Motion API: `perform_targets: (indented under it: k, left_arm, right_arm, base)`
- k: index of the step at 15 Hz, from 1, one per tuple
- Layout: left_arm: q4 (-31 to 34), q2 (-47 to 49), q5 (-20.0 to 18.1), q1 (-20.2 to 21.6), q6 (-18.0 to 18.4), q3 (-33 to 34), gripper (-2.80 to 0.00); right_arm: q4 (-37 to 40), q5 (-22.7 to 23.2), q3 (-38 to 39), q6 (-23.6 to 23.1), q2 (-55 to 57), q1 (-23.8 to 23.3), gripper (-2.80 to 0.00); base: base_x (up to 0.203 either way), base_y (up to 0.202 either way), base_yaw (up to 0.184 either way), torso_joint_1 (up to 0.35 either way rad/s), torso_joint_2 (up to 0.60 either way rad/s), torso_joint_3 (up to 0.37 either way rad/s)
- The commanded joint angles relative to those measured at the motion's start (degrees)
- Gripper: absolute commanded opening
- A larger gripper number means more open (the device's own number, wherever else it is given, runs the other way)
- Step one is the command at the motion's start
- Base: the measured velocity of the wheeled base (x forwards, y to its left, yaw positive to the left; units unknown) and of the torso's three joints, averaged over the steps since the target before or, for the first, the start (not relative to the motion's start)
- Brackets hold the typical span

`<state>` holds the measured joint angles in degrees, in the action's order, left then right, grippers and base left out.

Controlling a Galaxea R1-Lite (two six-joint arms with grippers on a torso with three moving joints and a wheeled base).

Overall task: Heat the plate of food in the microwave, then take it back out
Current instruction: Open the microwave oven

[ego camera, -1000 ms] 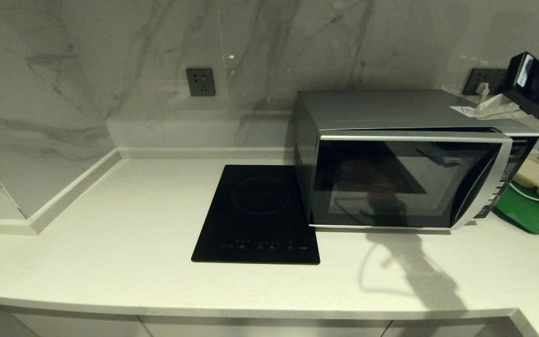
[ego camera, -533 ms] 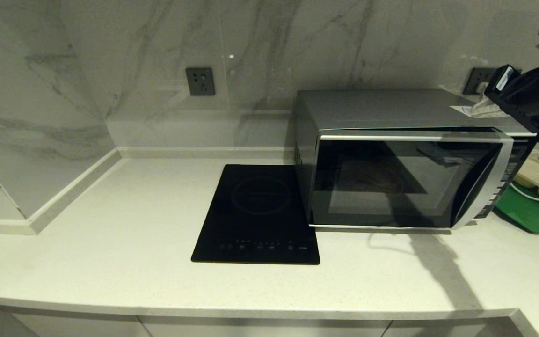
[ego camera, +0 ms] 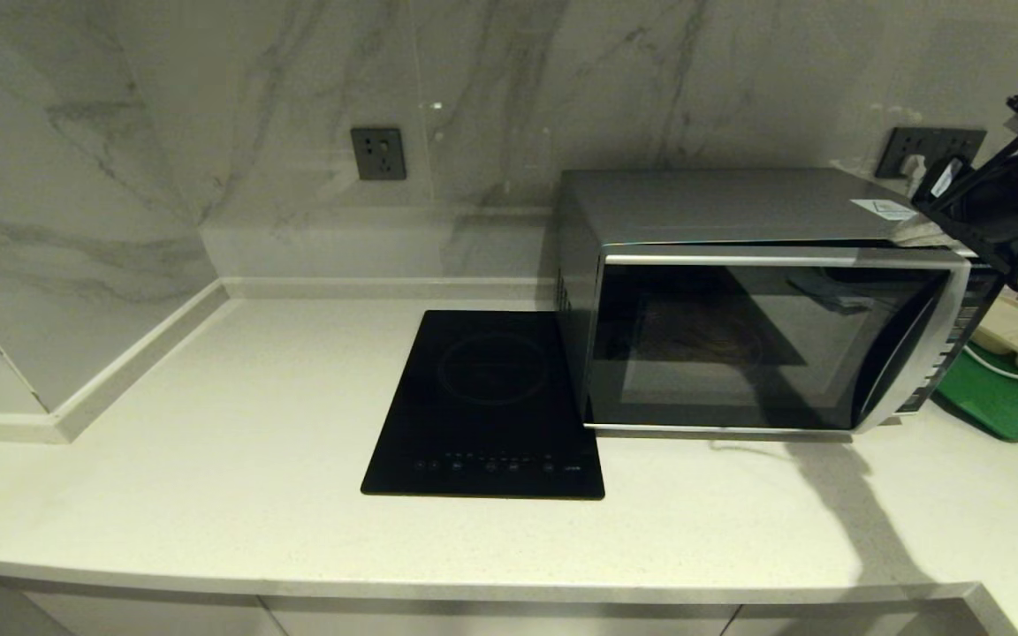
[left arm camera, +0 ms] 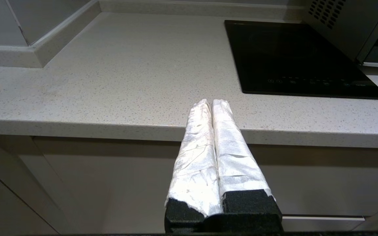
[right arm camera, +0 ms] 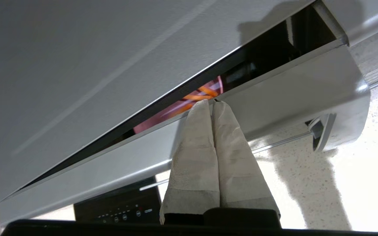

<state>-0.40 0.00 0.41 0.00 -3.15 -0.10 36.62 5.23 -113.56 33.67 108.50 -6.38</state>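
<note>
Right gripper (right arm camera: 212, 104), clenched and empty, has dropped behind the microwave (ego camera: 739, 212) door's top edge, door ajar — likely opening it for the plate (right arm camera: 176, 109).

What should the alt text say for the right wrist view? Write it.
The shut right gripper points at the top edge of the microwave door, which stands slightly ajar. Through the gap shows the plate of food with orange sticks; the black cooktop lies below.
</note>
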Motion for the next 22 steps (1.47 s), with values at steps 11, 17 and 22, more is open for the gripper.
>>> perform_targets:
  k: [11,17,22]
  left_arm:
    - [0.05,0.00,0.03,0.00,-0.01,0.01,-2.80]
    - [-0.04,0.00,0.03,0.00,-0.01,0.01,-2.80]
    - [-0.04,0.00,0.03,0.00,-0.01,0.01,-2.80]
  right_arm:
    - [-2.52,0.48,0.00,-0.10,3.76,-0.47,-2.80]
    - [1.93,0.56,0.04,-0.10,-0.26,-0.39,-2.80]
    - [12.70,7.00,0.63,0.07,-8.93,-1.22,-2.80]
  base:
    - [0.000,0.000,0.000,0.000,0.00,0.000]
    - [0.000,0.000,0.000,0.000,0.00,0.000]
    - [0.000,0.000,0.000,0.000,0.00,0.000]
